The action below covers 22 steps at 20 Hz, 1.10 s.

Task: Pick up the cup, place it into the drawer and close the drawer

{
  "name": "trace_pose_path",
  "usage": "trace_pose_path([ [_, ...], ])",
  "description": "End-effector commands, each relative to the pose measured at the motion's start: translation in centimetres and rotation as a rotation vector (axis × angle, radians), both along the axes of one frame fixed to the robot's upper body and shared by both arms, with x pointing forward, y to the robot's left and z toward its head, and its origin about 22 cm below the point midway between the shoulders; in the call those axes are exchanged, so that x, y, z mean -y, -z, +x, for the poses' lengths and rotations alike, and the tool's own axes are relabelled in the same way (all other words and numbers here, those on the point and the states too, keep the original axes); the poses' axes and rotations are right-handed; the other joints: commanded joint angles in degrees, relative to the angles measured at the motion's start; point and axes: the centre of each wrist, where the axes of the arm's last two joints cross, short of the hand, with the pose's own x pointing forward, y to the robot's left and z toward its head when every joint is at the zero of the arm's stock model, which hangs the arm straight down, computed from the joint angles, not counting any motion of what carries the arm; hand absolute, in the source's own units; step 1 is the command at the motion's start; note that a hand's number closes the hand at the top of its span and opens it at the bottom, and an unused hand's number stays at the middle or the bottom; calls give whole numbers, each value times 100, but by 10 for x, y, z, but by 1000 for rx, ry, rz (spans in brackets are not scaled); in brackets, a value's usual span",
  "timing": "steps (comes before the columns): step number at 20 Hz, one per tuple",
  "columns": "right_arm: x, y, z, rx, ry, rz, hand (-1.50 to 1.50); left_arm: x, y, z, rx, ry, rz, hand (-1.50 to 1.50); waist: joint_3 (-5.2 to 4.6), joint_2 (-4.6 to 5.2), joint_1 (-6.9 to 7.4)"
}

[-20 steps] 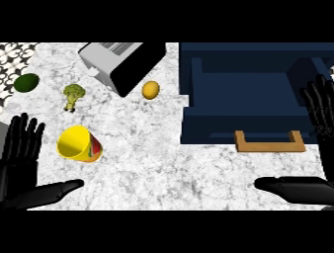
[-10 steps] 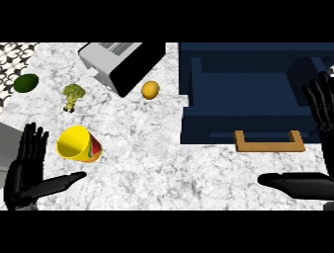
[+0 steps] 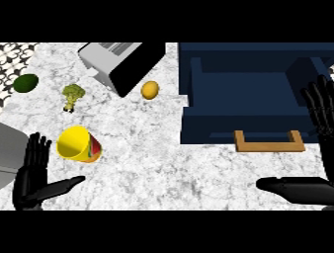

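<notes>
Nothing is finished yet: the yellow cup [image 3: 78, 144] is lying untouched on the surface, beside the spread, empty left hand [image 3: 35, 174] (the drawer [image 3: 254, 94] is sitting open).

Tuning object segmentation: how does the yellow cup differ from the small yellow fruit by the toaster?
The yellow cup lies tipped on its side, open mouth showing; the yellow fruit is a closed oval. The cup looks larger than the fruit and has red on its outside, while the fruit is plain yellow-orange. The cup sits just ahead of the left robot hand; the fruit lies farther back. Both rest on the marble counter.
</notes>
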Motion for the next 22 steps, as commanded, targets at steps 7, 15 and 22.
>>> trace_pose_path([
  [7, -11, 11, -3, -11, -25, -7, -150, -18, 39, -5, 37, -15, 4, -150, -3, 5, -17],
  [15, 31, -2, 3, 13, -32, -7, -150, -3, 42, 22, 53, 1, 14, -150, -12, 30, -93],
  [22, 4, 1, 2, -6, -34, 6, -150, -13, 32, 33, 78, 4, -13, -150, -14, 34, -89],
])
